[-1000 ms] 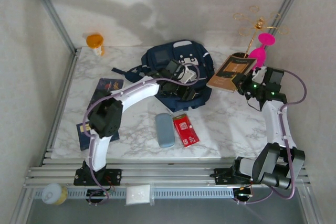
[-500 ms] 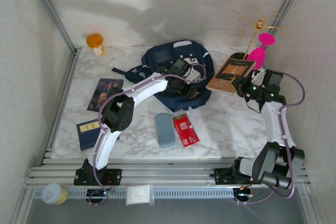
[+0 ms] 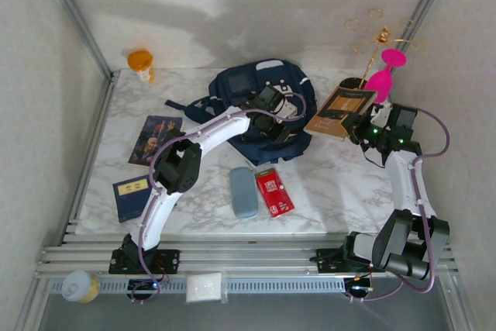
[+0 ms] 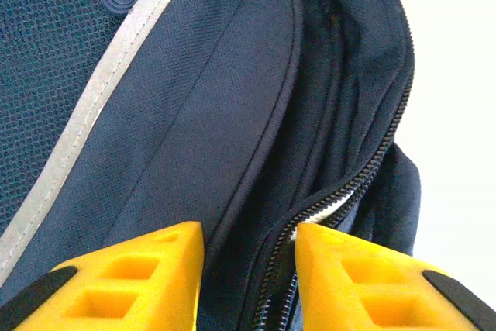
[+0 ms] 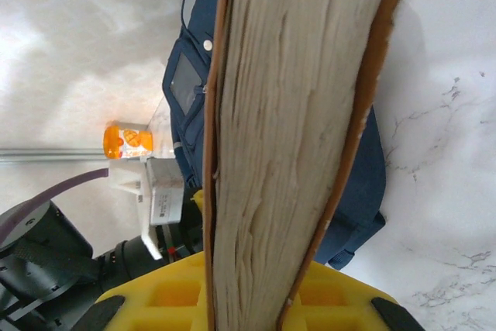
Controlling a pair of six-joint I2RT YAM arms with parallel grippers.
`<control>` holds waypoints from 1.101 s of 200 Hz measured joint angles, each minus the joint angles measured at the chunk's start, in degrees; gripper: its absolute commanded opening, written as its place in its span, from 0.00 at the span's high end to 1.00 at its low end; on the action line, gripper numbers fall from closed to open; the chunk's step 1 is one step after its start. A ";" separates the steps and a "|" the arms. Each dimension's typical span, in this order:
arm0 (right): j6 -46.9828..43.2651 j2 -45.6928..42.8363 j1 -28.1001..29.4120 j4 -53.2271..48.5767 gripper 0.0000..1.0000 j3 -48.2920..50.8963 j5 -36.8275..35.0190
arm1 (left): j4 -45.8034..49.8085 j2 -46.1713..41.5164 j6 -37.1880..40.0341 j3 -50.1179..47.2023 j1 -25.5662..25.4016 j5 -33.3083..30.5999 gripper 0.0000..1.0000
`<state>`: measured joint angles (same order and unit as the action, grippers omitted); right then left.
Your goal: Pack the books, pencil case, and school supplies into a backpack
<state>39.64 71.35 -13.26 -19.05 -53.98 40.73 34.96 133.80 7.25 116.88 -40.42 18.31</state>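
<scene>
On the table [image 3: 325, 184], leftmost, lie the navy book [image 3: 155, 139] and blue book [image 3: 132, 198]. Midway, the left tool [image 4: 249, 249], part-open, straddles the backpack [image 3: 248, 83] zipper, seemingly gripping nothing. The pencil case [image 3: 243, 191] and red packet [image 3: 274, 192] lie nearby. Rightward, the right tool [image 3: 361, 127] clamps the tan book [image 3: 341, 108].

You will find nothing legible: the white marks [image 3: 270, 184] on the red packet [image 3: 277, 199], the yellow label [image 3: 133, 186] on the blue book [image 3: 129, 205] and the tan book [image 3: 341, 109] cover are too small.
</scene>
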 measured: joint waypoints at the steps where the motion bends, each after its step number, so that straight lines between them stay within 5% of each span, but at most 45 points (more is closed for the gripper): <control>1: 0.00 0.00 0.00 0.00 1.00 0.00 0.00 | 0.04 0.13 0.09 0.15 -0.04 -0.17 0.65; 21: -0.02 0.00 0.00 0.00 1.00 0.00 0.02 | 1.01 1.68 0.50 1.55 -0.50 -0.81 0.66; 78: -0.07 0.00 0.00 -0.02 1.00 0.13 -0.02 | 1.86 2.45 2.67 2.36 -0.98 -1.03 1.00; 135: -2.29 0.00 0.00 -1.42 1.00 0.11 -0.02 | 2.45 1.33 0.92 2.64 -1.03 -3.69 1.00; 220: -5.81 -3.80 0.74 -9.42 1.00 0.07 2.60 | 0.50 -12.74 -3.21 3.78 -1.01 -12.74 1.00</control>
<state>33.82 67.55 -12.51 -28.47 -53.91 43.33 35.46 121.05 4.03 120.66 -41.43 5.56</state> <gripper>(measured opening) 0.156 0.051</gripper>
